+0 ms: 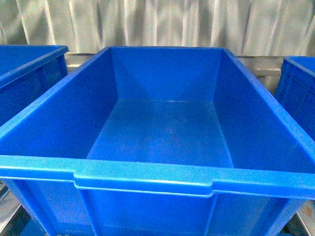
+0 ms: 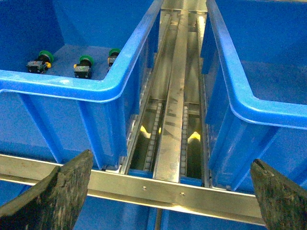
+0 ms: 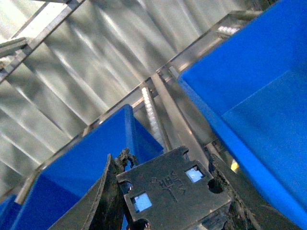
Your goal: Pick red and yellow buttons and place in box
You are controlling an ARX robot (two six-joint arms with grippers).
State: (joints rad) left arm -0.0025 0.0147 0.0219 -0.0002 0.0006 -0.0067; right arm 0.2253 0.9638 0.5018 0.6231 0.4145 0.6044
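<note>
a: looking ahead, the big blue box (image 1: 147, 179) fills the front view, its wide rim close to the camera and its floor bare.

b: neighbours?

a: a left bin (image 1: 29, 64) and a right bin (image 1: 298, 83) stand just beside it, with narrow gaps between the rims. a pale grey curtain hangs behind them.

b: and under the left arm?

a: the left pincer (image 2: 171, 160) hangs with its fingers (image 2: 62, 191) wide apart and nothing between them. it sits over the gap between two bin walls, where metal roller rails (image 2: 170, 120) run lengthwise. three green-capped buttons (image 2: 82, 66) lie on the floor of the bin on one side, near its corner.

b: where's the task's thing?

a: the right pincer (image 3: 170, 191) is clamped on a black button body (image 3: 172, 184), seen from its underside. it's a squarish moulded block with two small square windows. the cap is hidden, so i cannot tell its colour. it's held in the air above the blue bins and rails, with the curtain beyond.

b: any writing?

a: raised letters and a cross-like mark on that underside, too faint to read.
</note>
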